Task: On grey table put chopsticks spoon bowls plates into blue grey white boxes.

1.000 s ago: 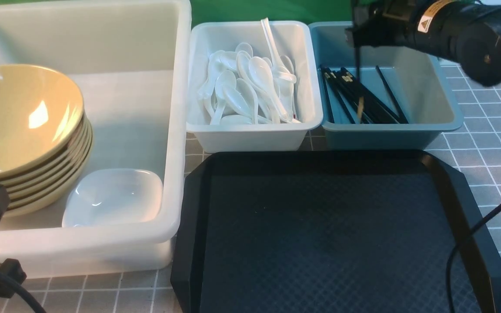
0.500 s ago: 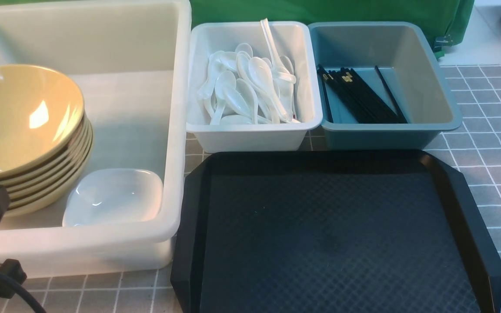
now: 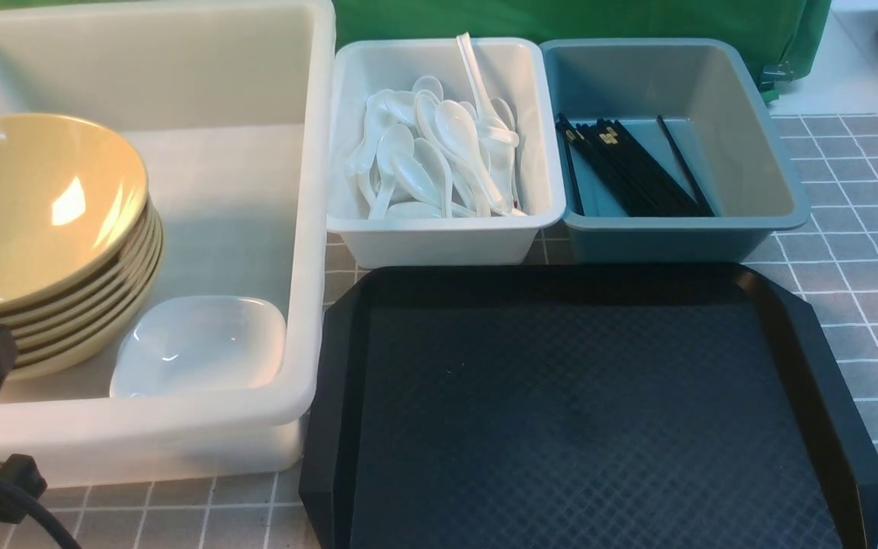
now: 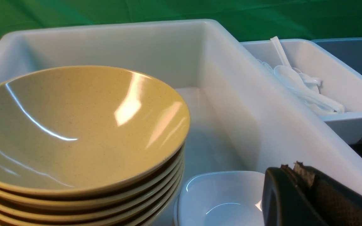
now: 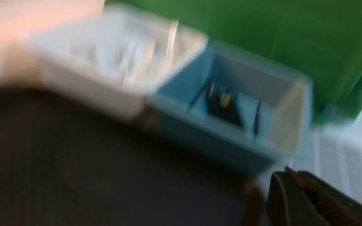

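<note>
Front view: black tray (image 3: 332,366) before white box (image 3: 439,244), blue box (image 3: 660,244); end effectors (image 4: 294,169): state unclear.

Your stack of round mustard-yellow bowls (image 3: 35,198) is finely speckled with darker flecks, which show best in the left wrist view. The large rectangular plastic tub (image 3: 315,229) around them is a milky, translucent white. The small square dish (image 3: 203,343) beside the stack is plain white. The smaller white rectangular plastic box (image 3: 439,240) is opaque, and the glossy soup spoons (image 3: 439,145) in it are the same white. The blue rectangular plastic box (image 3: 660,242) next to it looks greyer inside. Its thin chopsticks (image 3: 637,171) are black with small gold marks. The flat plastic tray (image 3: 576,412) is black with a fine diamond cross-hatch. The table (image 3: 858,191) is grey, gridded with white lines, and the cloth backdrop (image 3: 561,19) is green.
</note>
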Controlling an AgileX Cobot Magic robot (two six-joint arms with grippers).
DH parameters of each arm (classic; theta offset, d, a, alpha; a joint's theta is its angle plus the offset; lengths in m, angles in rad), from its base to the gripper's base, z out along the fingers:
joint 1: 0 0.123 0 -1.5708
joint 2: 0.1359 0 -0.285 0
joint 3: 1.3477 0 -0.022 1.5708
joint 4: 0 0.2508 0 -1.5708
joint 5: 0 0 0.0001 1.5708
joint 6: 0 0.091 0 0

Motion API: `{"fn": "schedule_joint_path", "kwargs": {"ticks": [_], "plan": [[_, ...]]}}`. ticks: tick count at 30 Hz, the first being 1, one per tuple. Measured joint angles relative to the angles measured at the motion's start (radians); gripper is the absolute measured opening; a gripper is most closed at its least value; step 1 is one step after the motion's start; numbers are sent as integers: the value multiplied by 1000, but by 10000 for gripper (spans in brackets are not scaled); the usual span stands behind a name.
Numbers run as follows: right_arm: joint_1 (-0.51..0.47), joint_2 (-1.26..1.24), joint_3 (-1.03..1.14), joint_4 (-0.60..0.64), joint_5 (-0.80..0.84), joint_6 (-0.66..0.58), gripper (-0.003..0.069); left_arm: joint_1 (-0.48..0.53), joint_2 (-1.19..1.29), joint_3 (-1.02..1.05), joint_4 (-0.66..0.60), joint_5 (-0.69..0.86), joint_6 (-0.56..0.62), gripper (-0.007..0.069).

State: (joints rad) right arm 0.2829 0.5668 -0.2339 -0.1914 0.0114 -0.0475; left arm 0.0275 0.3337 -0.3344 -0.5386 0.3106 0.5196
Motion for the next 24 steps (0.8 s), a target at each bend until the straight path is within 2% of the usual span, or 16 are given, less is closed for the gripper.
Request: {"fn": "schedule_joint_path", "kwargs": {"ticks": [7, 9, 14, 19, 24], "plan": [[0, -2, 205, 0, -11, 11, 34, 0, 0, 0, 0, 0, 0, -11], [-7, -66, 252, -1, -35, 48, 34, 0, 0, 0, 0, 0, 0, -11], [-98, -316, 262, -3, -3, 104, 34, 0, 0, 0, 0, 5, 0, -11], [-243, -550, 262, -3, 58, 107, 38, 0, 0, 0, 0, 15, 0, -11], [-276, -577, 262, 21, 125, 107, 41, 0, 0, 0, 0, 16, 0, -11]]}}
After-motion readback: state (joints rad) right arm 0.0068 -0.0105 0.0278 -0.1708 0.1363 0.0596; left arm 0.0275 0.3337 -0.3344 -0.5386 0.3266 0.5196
